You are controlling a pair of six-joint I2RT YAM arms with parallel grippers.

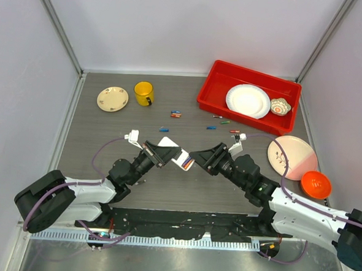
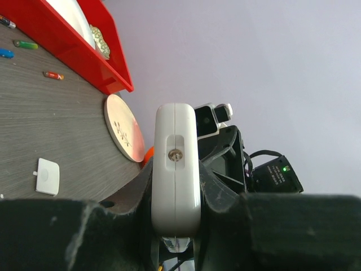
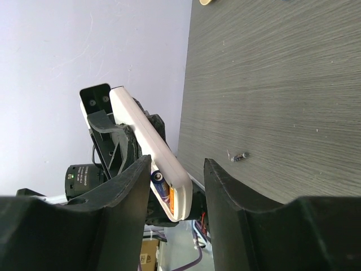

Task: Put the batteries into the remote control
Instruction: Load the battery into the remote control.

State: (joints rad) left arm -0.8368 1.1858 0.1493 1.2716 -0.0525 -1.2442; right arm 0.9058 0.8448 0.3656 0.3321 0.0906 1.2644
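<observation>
Your left tool (image 1: 157, 154) is pinching the remote control (image 1: 178, 157) and holds it off the tabletop (image 1: 107, 131), on the arm-base side of the red tray (image 1: 210, 88) and well apart from it. Your right tool (image 1: 199, 157) is spread, standing either side of the remote's free end; contact cannot be told. A blue and an orange cell, two of the batteries (image 3: 162, 186), sit in the open compartment. Loose batteries (image 1: 176, 114) lie on the tabletop near the tray's left and near edges.
</observation>
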